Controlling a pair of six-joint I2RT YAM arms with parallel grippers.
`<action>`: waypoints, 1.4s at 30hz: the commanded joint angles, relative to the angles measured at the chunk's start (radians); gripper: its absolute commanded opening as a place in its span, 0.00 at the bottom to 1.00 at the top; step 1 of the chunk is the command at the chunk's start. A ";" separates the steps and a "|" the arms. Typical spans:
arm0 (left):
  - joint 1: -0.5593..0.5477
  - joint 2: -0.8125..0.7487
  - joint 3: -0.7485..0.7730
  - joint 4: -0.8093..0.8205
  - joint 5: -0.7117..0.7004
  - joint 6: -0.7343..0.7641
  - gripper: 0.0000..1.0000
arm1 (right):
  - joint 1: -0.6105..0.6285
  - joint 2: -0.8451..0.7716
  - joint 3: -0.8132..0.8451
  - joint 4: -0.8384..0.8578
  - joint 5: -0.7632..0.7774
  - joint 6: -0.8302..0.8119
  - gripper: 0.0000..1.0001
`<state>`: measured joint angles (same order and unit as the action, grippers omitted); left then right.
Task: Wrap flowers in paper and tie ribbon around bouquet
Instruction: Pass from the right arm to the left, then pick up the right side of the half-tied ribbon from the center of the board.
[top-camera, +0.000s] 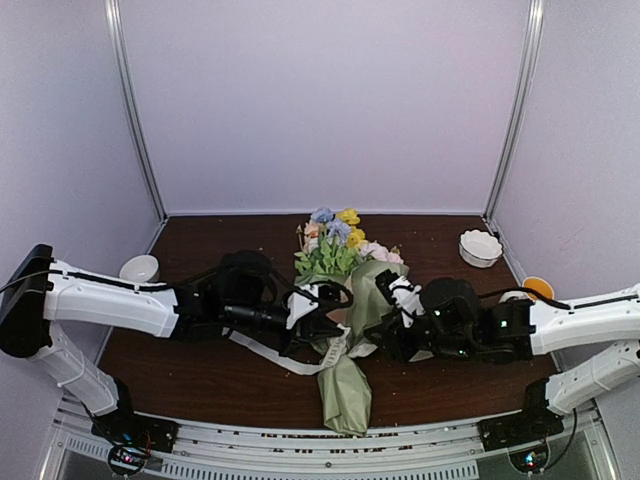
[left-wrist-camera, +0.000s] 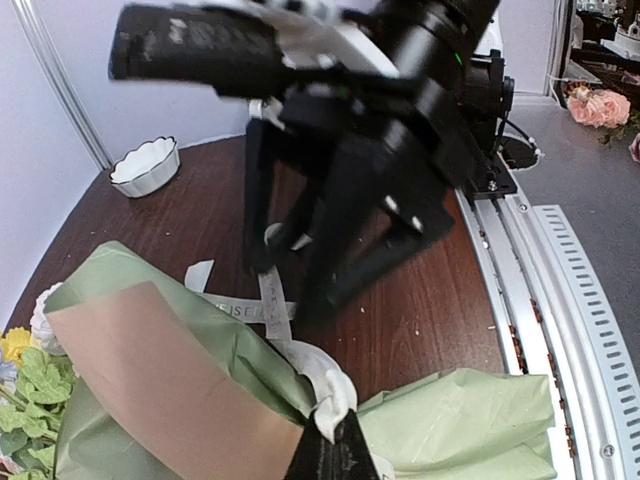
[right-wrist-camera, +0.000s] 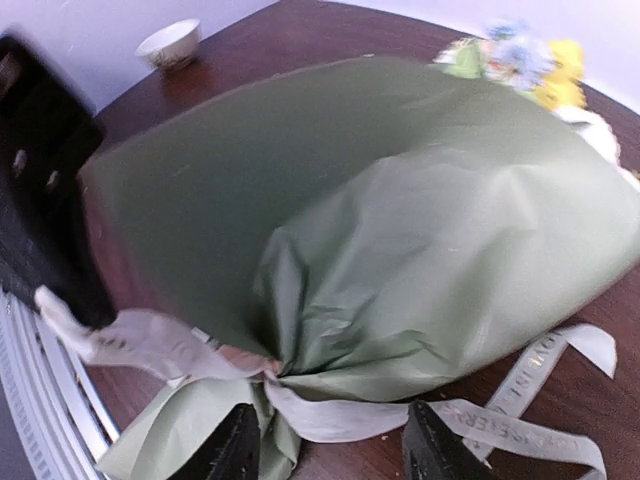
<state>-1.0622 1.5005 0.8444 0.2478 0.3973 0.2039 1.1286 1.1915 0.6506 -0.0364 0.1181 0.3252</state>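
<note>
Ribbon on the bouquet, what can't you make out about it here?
Left wrist view: the left gripper is cut off by the bottom edge; its hold on the ribbon is unclear.
Right wrist view: ribbon lettering is blurred.
Top view: the bouquet waist shows between the grippers; a knot cannot be told.

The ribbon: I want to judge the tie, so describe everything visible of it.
The ribbon is a narrow cream satin strip with small dark lettering. It is cinched around the green paper's narrow neck, gathering it. Loose ends trail on the brown table. The left pincer is shut on its bunched part; the right pincer stands open, a length passing between its fingers.
</note>
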 joint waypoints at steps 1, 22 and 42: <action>-0.002 -0.023 -0.021 0.048 -0.013 -0.036 0.00 | -0.109 -0.094 0.043 -0.320 0.156 0.224 0.55; -0.003 -0.058 -0.075 0.076 -0.008 -0.079 0.00 | -0.492 0.582 0.316 -0.231 -0.178 0.174 0.54; -0.084 -0.082 -0.073 0.000 -0.051 -0.048 0.00 | -0.368 -0.017 0.156 -0.336 -0.172 0.132 0.00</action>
<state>-1.1217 1.4452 0.7757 0.2455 0.3767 0.1402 0.6647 1.3392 0.7761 -0.3176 -0.0612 0.5125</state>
